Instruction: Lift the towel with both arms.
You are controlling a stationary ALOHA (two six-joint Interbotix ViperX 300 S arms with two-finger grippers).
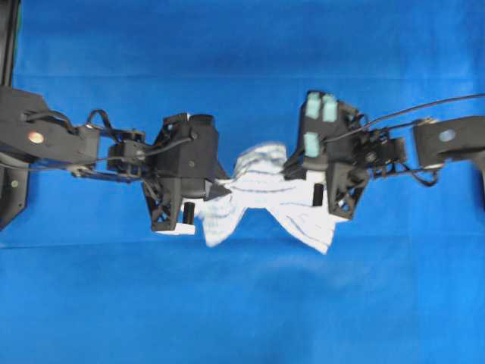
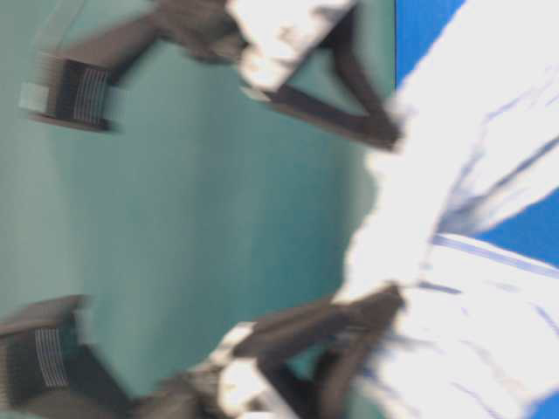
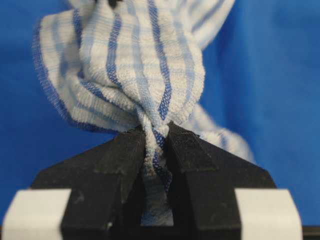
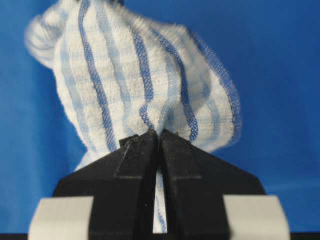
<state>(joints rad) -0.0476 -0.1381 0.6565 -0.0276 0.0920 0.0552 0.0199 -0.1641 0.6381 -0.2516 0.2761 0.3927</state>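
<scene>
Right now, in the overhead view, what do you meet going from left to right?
Left arm → left claw, shut on the towel → towel → right claw, also shut on it → right arm.

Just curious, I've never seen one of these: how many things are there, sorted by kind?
Striped towels: 1
Blue cloths: 1
Robot grippers: 2, left and right, both shut on the towel
Total: 4

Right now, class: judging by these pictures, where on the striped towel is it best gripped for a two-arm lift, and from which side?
Probably a bunched fold near each end of the towel, approached from opposite ends. The thin cloth gathers into a ridge; the left gripper and right gripper each have jaws shut on one.
</scene>
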